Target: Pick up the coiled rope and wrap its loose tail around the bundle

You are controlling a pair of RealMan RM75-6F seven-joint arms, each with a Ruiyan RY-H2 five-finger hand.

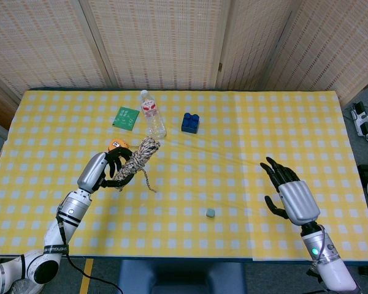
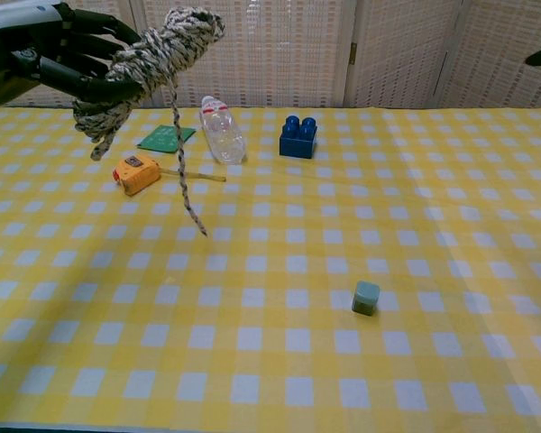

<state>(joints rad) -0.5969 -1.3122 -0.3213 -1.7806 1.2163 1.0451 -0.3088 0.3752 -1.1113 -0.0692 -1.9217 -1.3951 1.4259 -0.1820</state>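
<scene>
Head view: coiled rope (image 1: 137, 160) gripped in left hand (image 1: 104, 173), lifted over the table's (image 1: 245, 122) left half; right hand (image 1: 290, 195) spread wide, holding nothing, near the right front edge.

Chest view: loose tail (image 2: 184, 180) dangling free from the bundle. Pickup done; wrapping seemingly left unfinished.

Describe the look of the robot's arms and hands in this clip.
Both hands have silver-grey back shells and black fingers: left hand, right hand. The forearms are white with black bands at the joints. A green light glows on the right wrist. A black cable runs along the left arm, which carries a black band with white lettering.
</scene>
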